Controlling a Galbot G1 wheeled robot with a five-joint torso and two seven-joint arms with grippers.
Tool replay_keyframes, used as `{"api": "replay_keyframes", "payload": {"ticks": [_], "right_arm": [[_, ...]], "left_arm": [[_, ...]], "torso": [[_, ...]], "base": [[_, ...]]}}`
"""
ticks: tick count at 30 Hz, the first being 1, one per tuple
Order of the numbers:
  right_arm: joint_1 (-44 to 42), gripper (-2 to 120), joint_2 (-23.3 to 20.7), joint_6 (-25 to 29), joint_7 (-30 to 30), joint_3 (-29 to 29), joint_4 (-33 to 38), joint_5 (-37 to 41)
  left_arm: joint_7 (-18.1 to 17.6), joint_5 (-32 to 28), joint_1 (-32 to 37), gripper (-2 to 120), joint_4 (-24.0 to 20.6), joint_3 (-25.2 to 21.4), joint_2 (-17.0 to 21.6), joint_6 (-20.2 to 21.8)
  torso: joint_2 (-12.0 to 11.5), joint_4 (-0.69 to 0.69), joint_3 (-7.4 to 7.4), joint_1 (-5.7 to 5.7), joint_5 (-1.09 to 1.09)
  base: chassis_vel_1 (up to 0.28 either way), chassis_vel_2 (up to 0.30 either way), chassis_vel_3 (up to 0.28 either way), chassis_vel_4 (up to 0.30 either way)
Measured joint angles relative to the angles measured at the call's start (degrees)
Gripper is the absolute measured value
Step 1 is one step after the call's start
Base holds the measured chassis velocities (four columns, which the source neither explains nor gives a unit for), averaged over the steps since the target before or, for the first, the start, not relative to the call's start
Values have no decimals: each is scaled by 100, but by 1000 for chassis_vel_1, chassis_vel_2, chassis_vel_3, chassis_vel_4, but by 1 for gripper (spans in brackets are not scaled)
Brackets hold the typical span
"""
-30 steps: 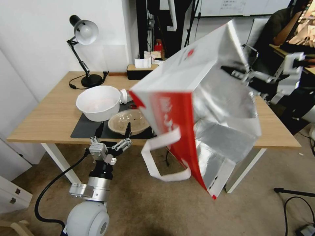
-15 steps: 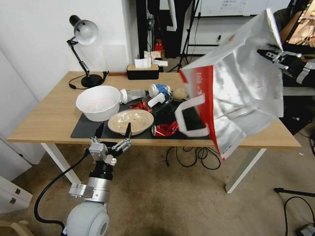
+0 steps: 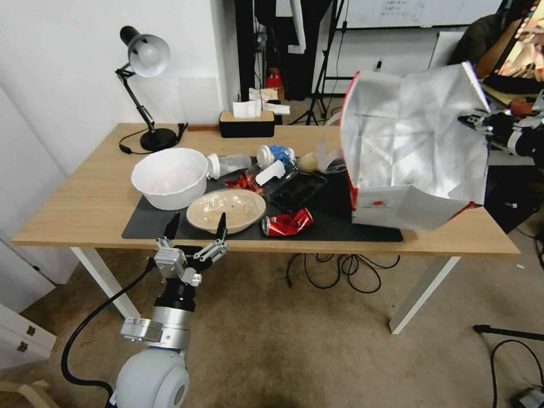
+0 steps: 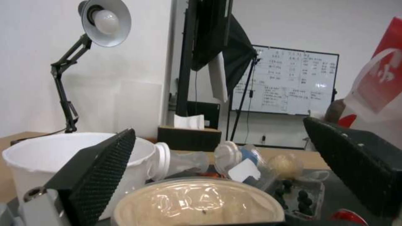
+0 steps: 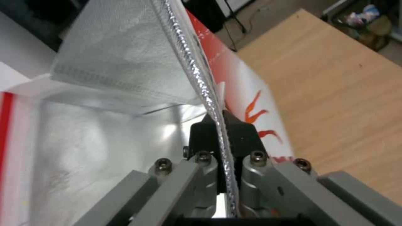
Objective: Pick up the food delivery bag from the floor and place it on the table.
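Note:
The food delivery bag, white with silver foil lining and red edges, is at the right end of the table. It is tilted with its open mouth toward me, and its lower edge is at the dark mat. My right gripper is shut on the bag's upper right rim. The right wrist view shows the right gripper pinching the foil-lined rim of the bag above the table. My left gripper is open and empty at the table's front edge, a little above table height.
On the mat are a white bowl, a beige bowl, a crushed red can, plastic bottles and a black tray. A desk lamp and tissue box stand at the back. Cables lie under the table.
The right gripper has carried the bag from hanging in front of the table's edge up, right and back, then down onto the table's right end. The left arm has not moved.

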Motion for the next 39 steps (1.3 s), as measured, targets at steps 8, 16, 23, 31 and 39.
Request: {"api": "replay_keyframes", "payload": {"ticks": [8,16,23,31,39], "right_arm": [[-136,0,116,-267,454,-18,-26,-9],[-161,0,50,-460,404,-32,-382,-54],[-152,0,40,-546,238,-115,-596,-191],[-136,0,-72,-688,-105,-178,-794,-294],[-86,0,-155,-845,-336,-296,-930,-390]], "left_arm": [[3,34,14,100,4,10,-18,0],[4,73,29,100,2,31,-34,-5],[4,75,38,100,-2,27,-27,-13],[3,72,30,100,-9,27,-27,-16],[2,39,13,100,-14,37,19,-21]], "torso": [[0,0,0,0,0],[0,0,0,-1,0],[0,0,0,0,0],[0,0,0,0,0],[0,0,0,0,0]], "base": [[0,0,0,0],[0,0,0,0],[0,0,0,0],[0,0,0,0],[0,0,0,0]]}}
